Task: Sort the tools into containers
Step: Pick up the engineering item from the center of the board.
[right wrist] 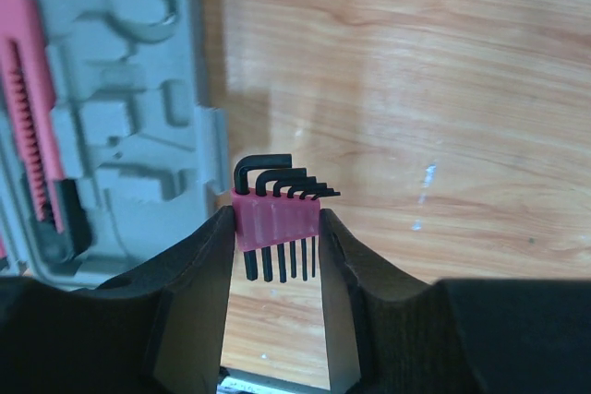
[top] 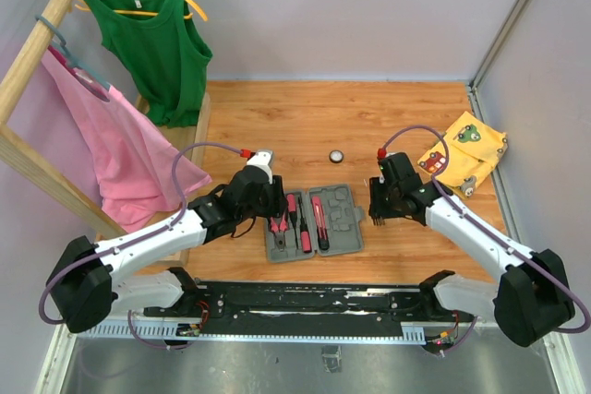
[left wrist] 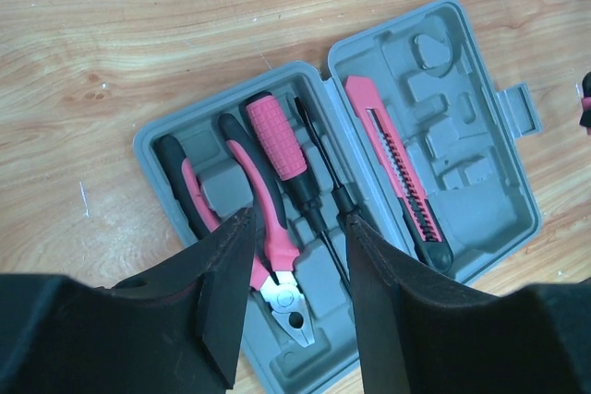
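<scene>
The flat grey plastic tool case (left wrist: 480, 193) lies open on the wooden desk (top: 305, 122), between the two arms. In its left half sit the pliers with pink-red and black handles (left wrist: 275, 248). Beside them is a long-shafted screwdriver with a ribbed pink-red grip (left wrist: 277, 140), then a second screwdriver with a black shaft and a pink-red handle. In the right half a pink-red snap-off cutter (left wrist: 397, 168) lies along the hinge side; the other moulded slots there are bare.

The left end effector (left wrist: 297, 228) hangs over the left half, above the pliers and screwdrivers. Its jaws are moderately spread with nothing between them.

The right end effector (right wrist: 277, 232) is just right of the case, above bare wood. It is clamped on a pink-red holder of black hex keys (right wrist: 280, 214), with the bent ends of the keys pointing up in the wrist view.

A small round black-and-white disc (top: 337, 156) rests on the desk behind the case. A yellow patterned cloth (top: 462, 149) lies at the far right.
</scene>
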`<action>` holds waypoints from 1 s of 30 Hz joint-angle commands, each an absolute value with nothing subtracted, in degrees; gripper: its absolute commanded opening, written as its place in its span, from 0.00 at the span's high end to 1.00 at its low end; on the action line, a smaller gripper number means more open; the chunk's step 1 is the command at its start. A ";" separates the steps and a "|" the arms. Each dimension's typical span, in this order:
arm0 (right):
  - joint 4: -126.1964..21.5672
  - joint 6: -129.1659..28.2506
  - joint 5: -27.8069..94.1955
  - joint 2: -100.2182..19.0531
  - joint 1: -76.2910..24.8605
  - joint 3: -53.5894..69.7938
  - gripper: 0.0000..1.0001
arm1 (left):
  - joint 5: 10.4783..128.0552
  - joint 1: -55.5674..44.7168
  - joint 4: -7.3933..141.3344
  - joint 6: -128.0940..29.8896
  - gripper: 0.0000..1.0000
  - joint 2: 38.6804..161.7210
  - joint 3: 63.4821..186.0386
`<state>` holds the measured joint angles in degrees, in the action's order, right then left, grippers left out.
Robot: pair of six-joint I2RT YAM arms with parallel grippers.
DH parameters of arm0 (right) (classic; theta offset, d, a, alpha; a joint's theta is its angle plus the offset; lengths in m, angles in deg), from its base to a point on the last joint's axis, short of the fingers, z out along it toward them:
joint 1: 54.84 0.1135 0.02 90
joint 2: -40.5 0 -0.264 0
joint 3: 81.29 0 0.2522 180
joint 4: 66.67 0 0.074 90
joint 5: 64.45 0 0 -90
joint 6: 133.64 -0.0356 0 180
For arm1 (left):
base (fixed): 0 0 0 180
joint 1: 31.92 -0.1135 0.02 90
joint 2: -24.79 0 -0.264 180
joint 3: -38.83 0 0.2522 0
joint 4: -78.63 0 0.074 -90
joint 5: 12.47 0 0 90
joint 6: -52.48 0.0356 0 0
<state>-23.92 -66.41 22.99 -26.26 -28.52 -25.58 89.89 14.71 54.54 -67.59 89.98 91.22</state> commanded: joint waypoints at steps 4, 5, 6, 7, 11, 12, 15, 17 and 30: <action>-24.44 -65.54 25.16 -25.29 -19.65 -24.05 0.69 | 89.13 14.48 57.08 -68.58 0.52 90.56 91.20; -25.26 -64.84 25.32 -25.63 -18.78 -24.24 0.69 | 89.11 14.48 57.13 -68.75 0.52 90.56 91.08; -26.16 -63.95 25.79 -26.01 -17.99 -24.44 0.69 | 89.07 14.48 57.13 -68.85 0.52 90.48 90.97; -27.24 -62.62 26.59 -26.36 -17.41 -24.74 0.69 | 89.05 14.48 57.11 -68.96 0.52 90.38 90.87; -34.26 -60.09 29.48 -26.12 -16.61 -27.45 0.70 | 89.36 14.46 56.84 -69.08 0.52 89.73 90.44; -35.76 -60.52 29.38 -25.98 -16.61 -27.73 0.71 | 89.58 14.43 56.70 -69.08 0.52 89.50 90.40; -37.85 -60.45 30.99 -26.37 -16.59 -27.09 0.72 | 90.28 14.48 56.22 -69.00 0.53 88.81 90.19; -38.77 -59.91 31.87 -27.03 -16.52 -26.90 0.71 | 90.52 14.48 56.09 -68.99 0.53 88.57 90.09; -41.16 -39.16 35.72 -27.10 -12.54 -28.11 0.71 | 91.44 14.48 55.77 -68.78 0.53 87.42 89.43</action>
<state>-39.85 -50.28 33.02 -27.99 -14.35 -27.33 90.24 14.71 55.35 -68.83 88.78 90.06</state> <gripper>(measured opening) 0.387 0.477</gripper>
